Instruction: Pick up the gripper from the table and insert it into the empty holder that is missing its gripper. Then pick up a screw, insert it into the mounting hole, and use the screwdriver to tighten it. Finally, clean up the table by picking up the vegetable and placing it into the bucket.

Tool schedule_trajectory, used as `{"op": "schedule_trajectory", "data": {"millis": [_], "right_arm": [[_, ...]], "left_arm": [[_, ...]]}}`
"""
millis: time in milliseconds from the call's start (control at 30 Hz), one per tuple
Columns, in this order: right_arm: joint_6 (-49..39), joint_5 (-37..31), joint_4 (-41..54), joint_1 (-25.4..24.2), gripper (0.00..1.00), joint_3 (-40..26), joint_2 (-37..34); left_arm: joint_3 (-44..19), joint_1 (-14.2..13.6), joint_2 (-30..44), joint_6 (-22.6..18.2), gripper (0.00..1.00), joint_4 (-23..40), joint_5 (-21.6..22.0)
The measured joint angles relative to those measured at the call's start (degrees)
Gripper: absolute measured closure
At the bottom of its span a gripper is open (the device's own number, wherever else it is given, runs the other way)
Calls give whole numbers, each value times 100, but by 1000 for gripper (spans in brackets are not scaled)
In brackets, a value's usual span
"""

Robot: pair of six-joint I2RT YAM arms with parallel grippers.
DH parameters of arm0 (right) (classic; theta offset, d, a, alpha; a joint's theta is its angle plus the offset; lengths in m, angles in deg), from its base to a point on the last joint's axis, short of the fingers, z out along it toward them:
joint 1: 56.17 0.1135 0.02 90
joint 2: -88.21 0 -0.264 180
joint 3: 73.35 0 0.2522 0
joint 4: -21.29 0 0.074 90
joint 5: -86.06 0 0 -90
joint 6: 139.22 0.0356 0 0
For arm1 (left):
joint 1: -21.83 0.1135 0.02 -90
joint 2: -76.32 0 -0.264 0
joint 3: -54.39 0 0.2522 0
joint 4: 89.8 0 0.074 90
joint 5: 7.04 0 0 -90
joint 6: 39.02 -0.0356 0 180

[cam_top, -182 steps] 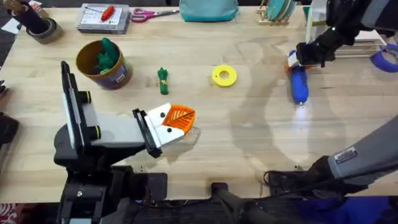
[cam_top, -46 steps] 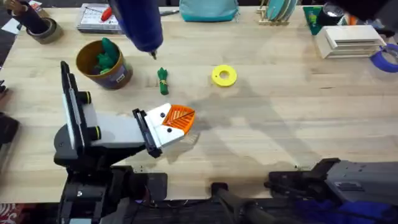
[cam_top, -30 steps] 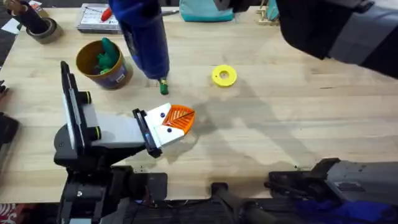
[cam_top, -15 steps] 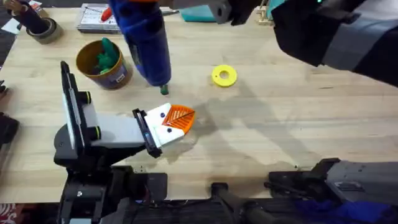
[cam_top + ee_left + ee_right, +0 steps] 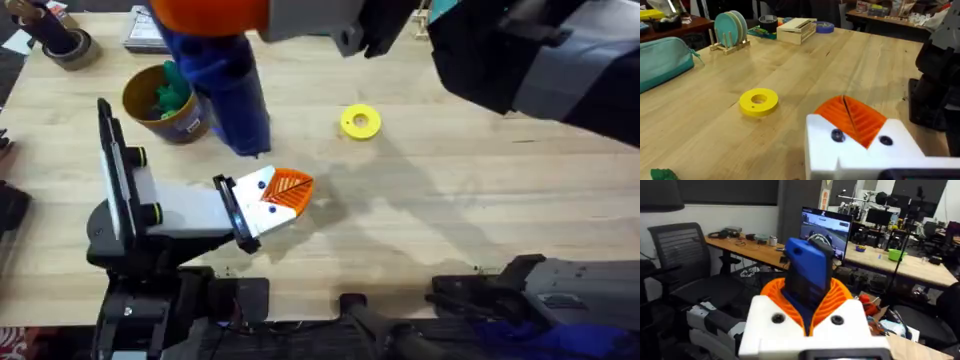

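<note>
My right gripper [image 5: 205,12] hangs high under the overhead camera, shut on the blue screwdriver [image 5: 228,85]. The screwdriver points down, its tip just beyond my left gripper [image 5: 283,190]. In the right wrist view the screwdriver [image 5: 807,267] stands clamped between the orange pads [image 5: 840,295]. My left gripper [image 5: 852,117] rests low over the table, its two orange ribbed fingers pressed together in the white holder. The yellow bucket [image 5: 150,115] holds green toys. The vegetable is hidden behind the screwdriver overhead; a green scrap [image 5: 660,174] shows at the left wrist view's edge. No loose gripper is in view.
A flat yellow ring [image 5: 361,122] lies mid-table, also seen from the left wrist as a ring [image 5: 758,101]. A teal pouch [image 5: 662,60], a plate rack [image 5: 730,30] and a wooden box [image 5: 796,30] line the far edge. A tape roll [image 5: 60,42] sits far left.
The right arm lifted the screwdriver from the right side and carried it across to the left. In the last second it came nearer the left gripper and covered the vegetable. The left arm stayed still.
</note>
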Motion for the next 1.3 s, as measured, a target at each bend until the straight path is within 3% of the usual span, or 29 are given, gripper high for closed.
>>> {"op": "schedule_trajectory", "data": {"millis": [733,1300], "right_arm": [[-250,172,0,246,977,5,-142],[-524,170,-157,264,977,460,-266]], "left_arm": [[0,0,1,0,994,0,0],[0,0,-1,0,994,0,0]]}}
